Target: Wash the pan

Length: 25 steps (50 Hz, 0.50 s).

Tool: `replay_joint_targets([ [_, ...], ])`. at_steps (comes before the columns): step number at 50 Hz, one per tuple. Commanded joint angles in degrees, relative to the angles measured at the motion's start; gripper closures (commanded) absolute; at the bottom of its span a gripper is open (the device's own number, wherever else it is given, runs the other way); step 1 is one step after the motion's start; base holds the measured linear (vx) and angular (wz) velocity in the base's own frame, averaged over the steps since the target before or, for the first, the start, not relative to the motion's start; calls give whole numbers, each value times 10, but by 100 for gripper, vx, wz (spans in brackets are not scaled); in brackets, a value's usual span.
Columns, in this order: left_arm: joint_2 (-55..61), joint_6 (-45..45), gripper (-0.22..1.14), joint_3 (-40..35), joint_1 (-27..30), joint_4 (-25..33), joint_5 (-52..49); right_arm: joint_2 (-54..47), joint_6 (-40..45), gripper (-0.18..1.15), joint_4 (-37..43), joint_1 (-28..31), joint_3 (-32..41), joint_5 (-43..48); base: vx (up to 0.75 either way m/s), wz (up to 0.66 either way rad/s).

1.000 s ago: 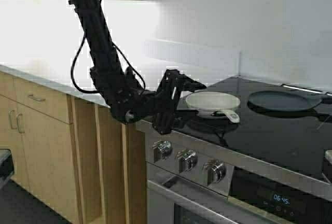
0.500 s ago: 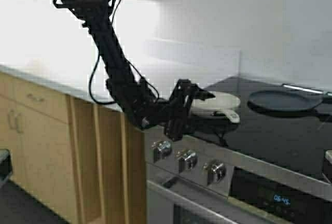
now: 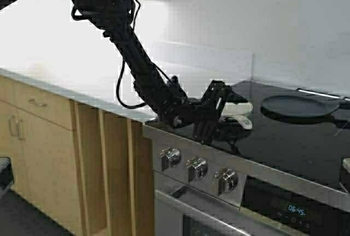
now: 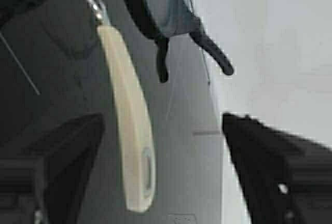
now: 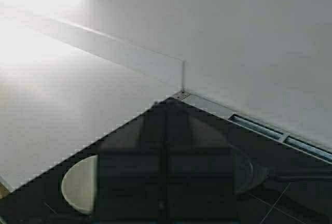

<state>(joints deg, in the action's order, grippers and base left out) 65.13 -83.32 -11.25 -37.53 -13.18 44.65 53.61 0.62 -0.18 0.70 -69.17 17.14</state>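
I have the left hand (image 3: pixel 214 105) low over the black stovetop (image 3: pixel 284 137), fingers spread apart, lined up with the handle (image 4: pixel 132 136) of the pan (image 3: pixel 236 108). In the left wrist view the cream handle runs lengthwise through the gap between the two fingers, so I judge I'm set for a grip on it, though nothing is clamped yet. The pan sits on the stovetop beside the white counter (image 3: pixel 82 91), its handle pointing toward about 5 o'clock from the bowl, which is why I come in from that side. The black griddle (image 3: pixel 299 106) lies at 3 o'clock of the pan, apart from it. My right hand's fingers are shut
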Motion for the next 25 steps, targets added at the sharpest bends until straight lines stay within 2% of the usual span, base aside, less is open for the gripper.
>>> replay_joint_targets([
  [1, -6, -6, -9, -33, -3, 0, -18, -4, 0, 91, 1, 1, 6, 4, 0, 0],
  [25, 44, -29, -9, -167, -4, -2, -102, -4, 0, 91, 0, 1, 7, 4, 0, 0],
])
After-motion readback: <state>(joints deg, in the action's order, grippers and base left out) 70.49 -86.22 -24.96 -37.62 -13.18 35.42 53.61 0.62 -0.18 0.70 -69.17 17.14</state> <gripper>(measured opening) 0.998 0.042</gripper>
